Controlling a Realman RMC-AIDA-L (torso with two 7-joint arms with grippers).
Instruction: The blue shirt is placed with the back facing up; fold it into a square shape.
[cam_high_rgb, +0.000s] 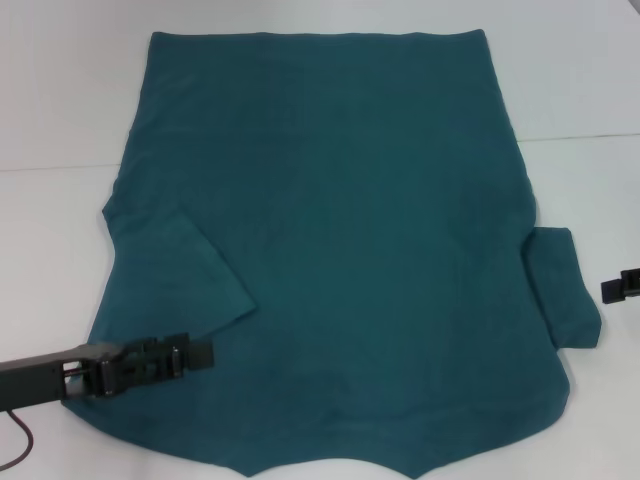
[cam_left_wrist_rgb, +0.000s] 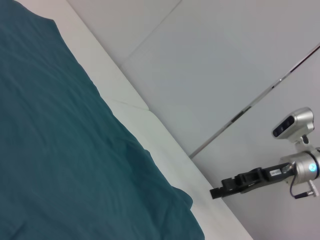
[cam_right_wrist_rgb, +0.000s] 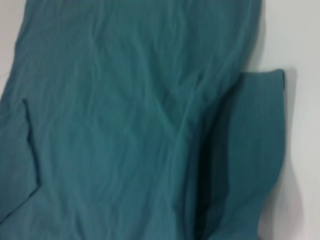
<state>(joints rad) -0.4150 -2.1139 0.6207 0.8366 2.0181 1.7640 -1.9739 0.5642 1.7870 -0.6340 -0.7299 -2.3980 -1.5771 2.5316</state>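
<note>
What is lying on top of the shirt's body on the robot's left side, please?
The left sleeve is folded inward onto the blue shirt, and the left tool hovers over that edge. Whatever lies beneath the shirt is covered.

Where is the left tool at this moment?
In the head view, the left tool hovers over the blue shirt near its left folded-in sleeve.

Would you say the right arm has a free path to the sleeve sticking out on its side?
Probably yes. The right hand sits just beyond that sleeve over bare table, with nothing between them. The left hand is far across the shirt.
</note>
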